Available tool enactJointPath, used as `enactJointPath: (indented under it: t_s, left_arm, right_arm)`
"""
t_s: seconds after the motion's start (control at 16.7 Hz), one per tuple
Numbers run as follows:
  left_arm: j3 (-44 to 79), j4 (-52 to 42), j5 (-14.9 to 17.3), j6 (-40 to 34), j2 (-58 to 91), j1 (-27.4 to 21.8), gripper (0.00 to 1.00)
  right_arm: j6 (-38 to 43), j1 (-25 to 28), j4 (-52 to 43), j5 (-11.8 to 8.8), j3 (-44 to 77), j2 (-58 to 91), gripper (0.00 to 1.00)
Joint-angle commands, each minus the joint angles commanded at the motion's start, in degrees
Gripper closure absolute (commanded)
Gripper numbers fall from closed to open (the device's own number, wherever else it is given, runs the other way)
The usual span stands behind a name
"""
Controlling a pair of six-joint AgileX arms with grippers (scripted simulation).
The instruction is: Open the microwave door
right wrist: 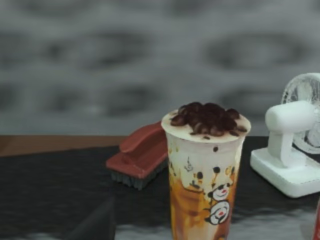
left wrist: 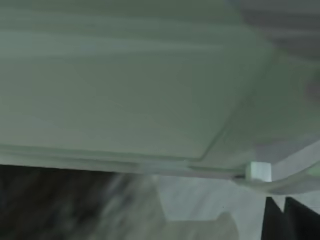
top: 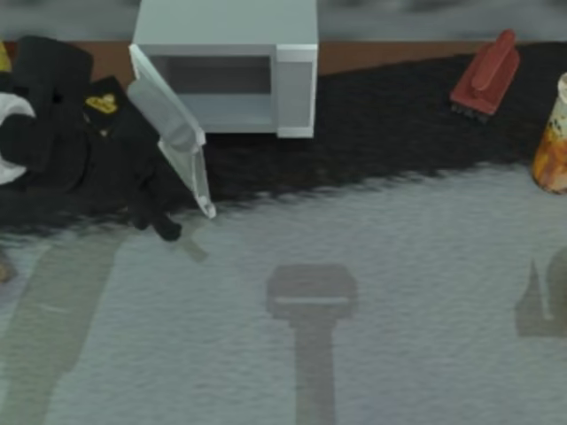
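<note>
The microwave (top: 227,64) is sitting at the back of the desk (top: 399,292), left of centre. The microwave door (top: 173,133) is standing swung out toward the front, baring the grey inside. The left hand (top: 159,221) is hanging just beside the door's free edge; I cannot tell how far open it is or whether it is gripping. A red brush (top: 485,84) and a drink cup (top: 554,137) are standing far right.

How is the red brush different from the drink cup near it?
The red brush lies low and flat on its bristles; the drink cup stands tall and upright. The brush is plain red, while the cup is creamy and orange with dark bits piled on top. The brush sits on the dark mat and the cup just in front of the mat, at the table's right.
</note>
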Motion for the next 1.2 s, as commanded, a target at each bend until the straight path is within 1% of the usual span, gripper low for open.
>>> enactJointPath:
  t_s: [0.12, 1.2]
  left_arm:
    - [0.0, -0.5, 0.4, 0.8, 0.1, 0.4, 1.00]
    - [0.0, -0.5, 0.4, 0.8, 0.1, 0.4, 1.00]
  right_arm:
    - [0.0, 0.0, 0.0, 0.0, 0.0, 0.0, 0.00]
    - [0.0, 0.0, 0.0, 0.0, 0.0, 0.0, 0.00]
